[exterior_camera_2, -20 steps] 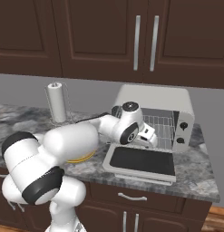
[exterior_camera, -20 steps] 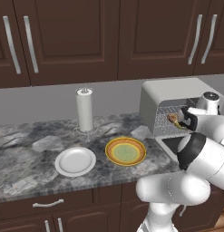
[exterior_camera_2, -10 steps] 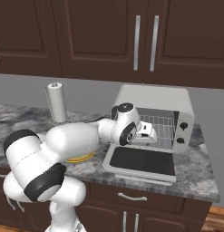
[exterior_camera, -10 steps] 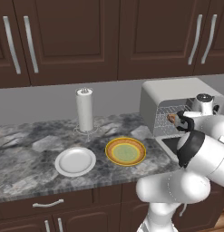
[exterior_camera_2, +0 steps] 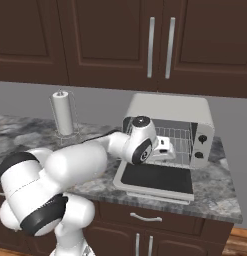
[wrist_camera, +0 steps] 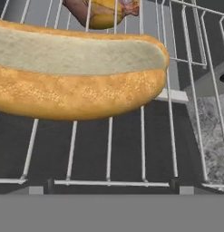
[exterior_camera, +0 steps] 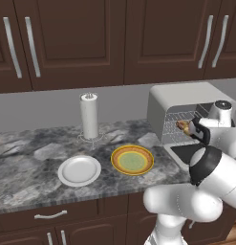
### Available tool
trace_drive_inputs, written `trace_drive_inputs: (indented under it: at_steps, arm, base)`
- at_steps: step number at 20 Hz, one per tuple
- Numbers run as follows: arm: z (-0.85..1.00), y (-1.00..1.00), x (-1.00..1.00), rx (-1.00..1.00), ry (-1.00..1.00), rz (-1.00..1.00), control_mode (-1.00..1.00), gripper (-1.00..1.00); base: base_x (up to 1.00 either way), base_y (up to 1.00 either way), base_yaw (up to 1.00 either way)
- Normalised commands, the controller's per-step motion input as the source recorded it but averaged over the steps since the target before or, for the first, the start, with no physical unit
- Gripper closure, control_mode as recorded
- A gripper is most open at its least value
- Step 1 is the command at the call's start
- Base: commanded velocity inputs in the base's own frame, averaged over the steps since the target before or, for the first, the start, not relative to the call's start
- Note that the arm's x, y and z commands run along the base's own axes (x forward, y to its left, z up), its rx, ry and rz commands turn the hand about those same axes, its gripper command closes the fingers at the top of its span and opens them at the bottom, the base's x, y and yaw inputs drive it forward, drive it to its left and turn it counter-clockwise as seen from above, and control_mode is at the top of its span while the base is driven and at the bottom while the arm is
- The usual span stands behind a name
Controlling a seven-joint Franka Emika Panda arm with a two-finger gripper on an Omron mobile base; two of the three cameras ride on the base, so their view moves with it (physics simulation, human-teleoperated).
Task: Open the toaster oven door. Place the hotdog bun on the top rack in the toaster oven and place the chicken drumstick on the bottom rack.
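The toaster oven [exterior_camera_2: 170,107] stands on the counter with its door [exterior_camera_2: 155,177] folded down flat in front. In the hand view the hotdog bun [wrist_camera: 77,77] lies across the wires of the top rack [wrist_camera: 109,149], very close below the hand. The chicken drumstick [wrist_camera: 104,11] shows through the wires, lower down and further in. My gripper [exterior_camera: 188,128] hovers at the oven mouth [exterior_camera_2: 164,148], open and holding nothing. The fingertips are hidden in the hand view. A small orange-tan bit of food [exterior_camera: 180,126] shows by the hand.
A yellow-orange plate [exterior_camera: 132,159] and a white plate [exterior_camera: 80,170] sit on the granite counter left of the oven. A paper towel roll [exterior_camera: 89,115] stands behind them. Dark wall cabinets hang above, and the lowered door reaches toward the counter's front edge.
In the left base view the hand has shifted a little to the right at the oven mouth. The jaws have stayed wide apart. The oven and plates have not moved.
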Motion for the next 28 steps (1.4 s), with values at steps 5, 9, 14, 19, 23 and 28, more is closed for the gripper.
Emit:
trace_drive_inputs:
  at_steps: [5,9,14,19,23,28]
  arm:
    - [-0.01,0.02,-0.17,-0.03,0.0,0.01,-1.0,-1.0]
    - [-0.2,0.12,-0.1,-0.01,0.0,-0.01,-1.0,-1.0]
    - [-0.21,0.09,0.04,0.03,-0.02,0.0,-1.0,-1.0]
    - [-0.04,0.01,0.26,0.03,-0.08,0.0,-1.0,-1.0]
    - [-0.03,0.0,0.3,0.07,-0.06,0.0,-1.0,-1.0]
    - [0.0,0.0,0.39,0.08,-0.04,0.0,-1.0,-1.0]
  base:
    - [0.0,0.0,0.0]
    - [0.0,0.0,0.0]
    - [0.0,0.0,0.0]
    - [0.0,0.0,0.0]
    - [0.0,0.0,0.0]
    - [0.0,0.0,0.0]
